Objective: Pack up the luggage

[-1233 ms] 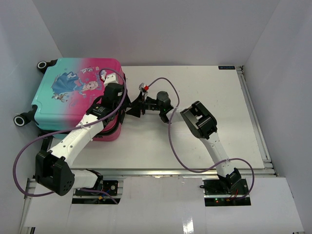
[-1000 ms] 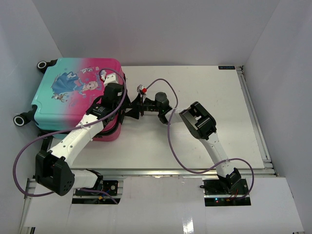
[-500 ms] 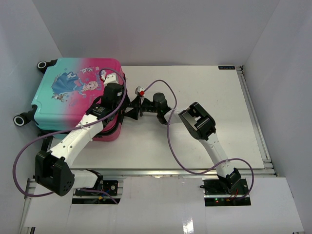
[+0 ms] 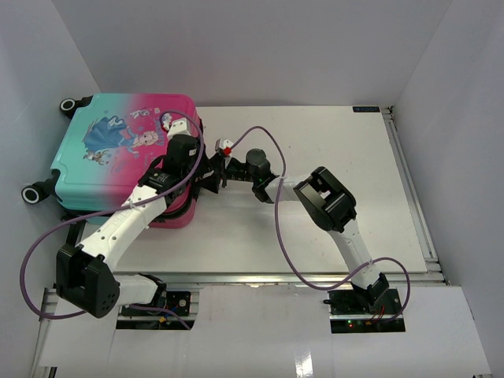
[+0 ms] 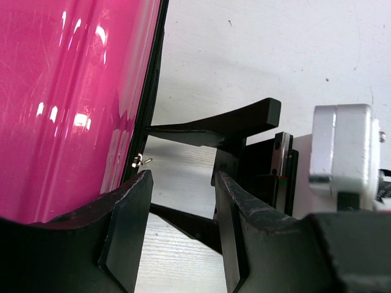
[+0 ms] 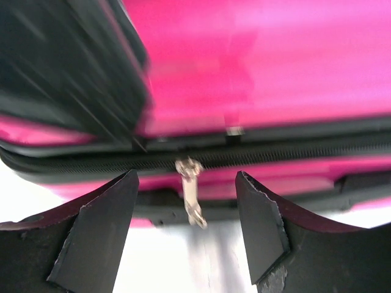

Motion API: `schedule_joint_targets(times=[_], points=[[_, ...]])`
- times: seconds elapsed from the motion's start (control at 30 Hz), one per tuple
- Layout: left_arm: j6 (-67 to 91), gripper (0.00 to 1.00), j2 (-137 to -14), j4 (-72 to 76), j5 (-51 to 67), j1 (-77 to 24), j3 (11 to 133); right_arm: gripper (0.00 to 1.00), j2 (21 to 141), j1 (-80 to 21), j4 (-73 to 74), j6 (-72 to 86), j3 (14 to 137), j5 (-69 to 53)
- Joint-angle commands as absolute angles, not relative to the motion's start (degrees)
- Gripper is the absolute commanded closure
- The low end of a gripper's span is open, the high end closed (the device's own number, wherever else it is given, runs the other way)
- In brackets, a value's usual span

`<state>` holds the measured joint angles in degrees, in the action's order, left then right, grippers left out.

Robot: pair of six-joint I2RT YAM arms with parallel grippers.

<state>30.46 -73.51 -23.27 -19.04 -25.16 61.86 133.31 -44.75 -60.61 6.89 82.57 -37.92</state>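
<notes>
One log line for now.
luggage: closed | zip pull: inside open right pincer, ungripped | left pincer: open, beside luggage

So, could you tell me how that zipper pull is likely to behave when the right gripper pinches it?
The zipper pull dangles loosely from the zip of the luggage, so it will probably swing or flop aside if nudged. It looks small, thin and metallic, so it may slip from the open right gripper unless pinched squarely.

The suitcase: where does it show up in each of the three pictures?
Top external: the luggage lies at far left.
Left wrist: the luggage fills the left side.
Right wrist: the luggage spans the top.
Shared landmark: the zipper pull, in both wrist views.
</notes>
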Motion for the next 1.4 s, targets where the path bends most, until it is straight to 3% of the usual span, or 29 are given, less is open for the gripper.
schedule_joint_targets(times=[0.0,0.3,0.97,1.37], points=[[28.3,0.43,-70.6,-25.7,-23.4,-22.5,60.8,0.29,131.5,-45.4,-63.7,6.0,84.2,-38.5],[28.0,0.43,-70.5,-25.6,-23.1,-22.5,61.1,0.29,138.0,-45.4,-63.6,8.3,89.7,-39.1],[27.9,0.43,-69.2,-25.4,-23.6,-22.5,61.3,0.36,135.7,-45.4,-59.4,8.1,85.7,-32.7],[28.1,0.42,-68.9,-25.3,-23.1,-22.5,61.5,0.38,139.8,-44.6,-55.3,11.1,92.8,-36.7]])
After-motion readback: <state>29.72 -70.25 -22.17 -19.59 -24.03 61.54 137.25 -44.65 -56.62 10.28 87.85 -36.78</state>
